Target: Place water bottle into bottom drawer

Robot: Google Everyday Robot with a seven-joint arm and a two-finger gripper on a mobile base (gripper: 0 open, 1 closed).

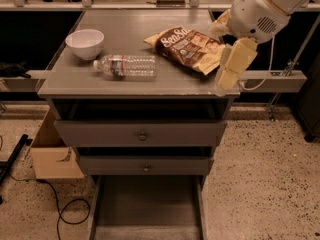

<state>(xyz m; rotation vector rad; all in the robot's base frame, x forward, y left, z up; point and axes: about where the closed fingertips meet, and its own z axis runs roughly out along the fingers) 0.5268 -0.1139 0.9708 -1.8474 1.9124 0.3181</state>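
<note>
The water bottle (125, 66) lies on its side on the grey cabinet top (75, 79), cap pointing left, just right of a white bowl (84, 43). The bottom drawer (147, 206) is pulled out at floor level, a wide grey tray with a bare floor. My gripper (227, 76) hangs from the cream arm over the cabinet top's right front corner, well right of the bottle and not touching it.
A brown and yellow chip bag (192, 47) lies on the top between bottle and gripper. Two knobbed upper drawers (142, 134) are slightly open. A cardboard box (52, 154) and black cable (60, 209) lie on the floor at left.
</note>
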